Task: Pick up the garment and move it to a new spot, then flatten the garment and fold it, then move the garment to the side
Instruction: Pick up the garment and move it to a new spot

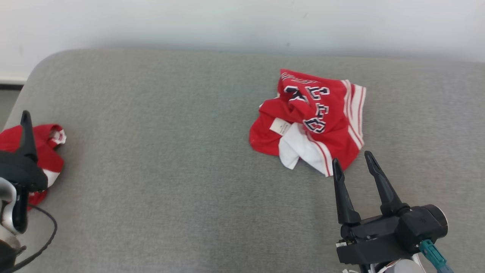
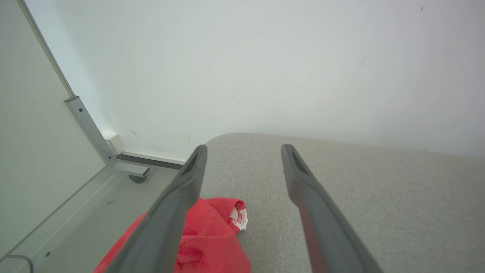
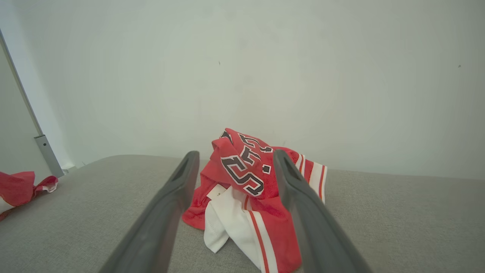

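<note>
Lying just ahead of right gripper [image 1: 351, 158], jaws spread, empty: garment [image 1: 308, 121]; left gripper [image 2: 244, 151], also spread, well apart.

- The garment [image 1: 310, 121] is a red sports piece with black, white-edged lettering and red-and-white stripes along one edge.
- It lies crumpled in a loose heap, neither flattened nor folded. The cloth is bunched and lapped over itself, so its full shape cannot be told.
- A white inner panel [image 1: 299, 149] is turned out at the near side of the heap, with a small white label [image 1: 280, 126] just beside it.
- It rests on the grey surface [image 1: 170, 151], right of the surface's middle and toward its far edge.
- The striped edge faces the surface's right end.
</note>
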`<state>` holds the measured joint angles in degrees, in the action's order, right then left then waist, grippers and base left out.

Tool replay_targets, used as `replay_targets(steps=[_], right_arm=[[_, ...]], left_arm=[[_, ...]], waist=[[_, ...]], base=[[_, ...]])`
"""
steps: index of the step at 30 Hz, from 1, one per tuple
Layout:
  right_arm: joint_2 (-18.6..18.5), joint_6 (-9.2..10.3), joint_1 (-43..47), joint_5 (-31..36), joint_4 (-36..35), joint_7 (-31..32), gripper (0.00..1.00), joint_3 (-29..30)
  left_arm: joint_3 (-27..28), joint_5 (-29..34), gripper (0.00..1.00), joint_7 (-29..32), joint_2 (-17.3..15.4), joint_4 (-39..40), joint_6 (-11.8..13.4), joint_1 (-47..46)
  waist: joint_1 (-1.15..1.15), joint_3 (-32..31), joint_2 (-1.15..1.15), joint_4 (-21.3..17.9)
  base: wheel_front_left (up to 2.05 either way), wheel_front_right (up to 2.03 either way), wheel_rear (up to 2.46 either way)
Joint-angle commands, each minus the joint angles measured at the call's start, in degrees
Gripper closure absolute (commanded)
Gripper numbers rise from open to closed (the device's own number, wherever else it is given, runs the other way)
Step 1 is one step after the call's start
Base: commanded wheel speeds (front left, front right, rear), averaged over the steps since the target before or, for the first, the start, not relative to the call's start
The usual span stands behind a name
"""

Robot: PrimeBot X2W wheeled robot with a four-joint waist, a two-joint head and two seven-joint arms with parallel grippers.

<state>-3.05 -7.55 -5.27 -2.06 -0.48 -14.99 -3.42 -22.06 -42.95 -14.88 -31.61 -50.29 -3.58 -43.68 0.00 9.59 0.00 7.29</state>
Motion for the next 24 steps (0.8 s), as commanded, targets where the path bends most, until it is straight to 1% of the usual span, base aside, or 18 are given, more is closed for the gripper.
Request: replay_targets(steps=[1, 5, 10, 17, 23, 24], right_arm=[[0.2, 0.13, 0.8, -0.6, 0.1, -0.3, 0.00, 0.1], [0.3, 0.13, 1.6, -1.4, 0.2, -0.3, 0.00, 0.2], [0.3, 0.13, 2.6, -1.9, 0.5, -0.3, 0.00, 0.2], [0.2, 0.13, 4.7, -1.9, 1.2, -0.3, 0.00, 0.8], [0.3, 0.13, 6.4, -1.7, 1.4, -0.3, 0.00, 1.6], [0.3, 0.13, 6.4, -1.7, 1.4, -0.3, 0.00, 1.6]], left_arm=[[0.8, 0.9, 0.00, -0.3, -0.3, 3.4, 1.0, 1.7], [3.8, 4.1, 0.00, -0.3, -0.9, 12.7, 3.4, 6.2], [7.9, 8.0, 0.00, -0.3, 0.1, 23.6, 6.1, 13.4], [10.7, 13.0, 0.00, -0.4, 1.4, 33.7, 7.6, 23.2], [11.9, 17.1, 0.00, -0.3, 2.7, 39.9, 8.1, 31.1], [11.9, 17.1, 0.00, -0.3, 2.7, 39.9, 8.1, 31.1]], waist=[[0.00, -2.1, 0.00, -2.3], [0.00, -3.5, 0.00, -4.5], [0.00, -5.3, 0.00, -7.0], [0.00, -8.2, 0.00, -9.2], [0.00, -9.6, 0.00, -9.5], [0.00, -9.6, 0.00, -9.5]], base=[[0.00, 0.00, 0.00], [0.00, 0.00, 0.00], [0.00, 0.00, 0.00], [0.00, 0.00, 0.00], [0.00, 0.00, 0.00], [0.00, 0.00, 0.00]])
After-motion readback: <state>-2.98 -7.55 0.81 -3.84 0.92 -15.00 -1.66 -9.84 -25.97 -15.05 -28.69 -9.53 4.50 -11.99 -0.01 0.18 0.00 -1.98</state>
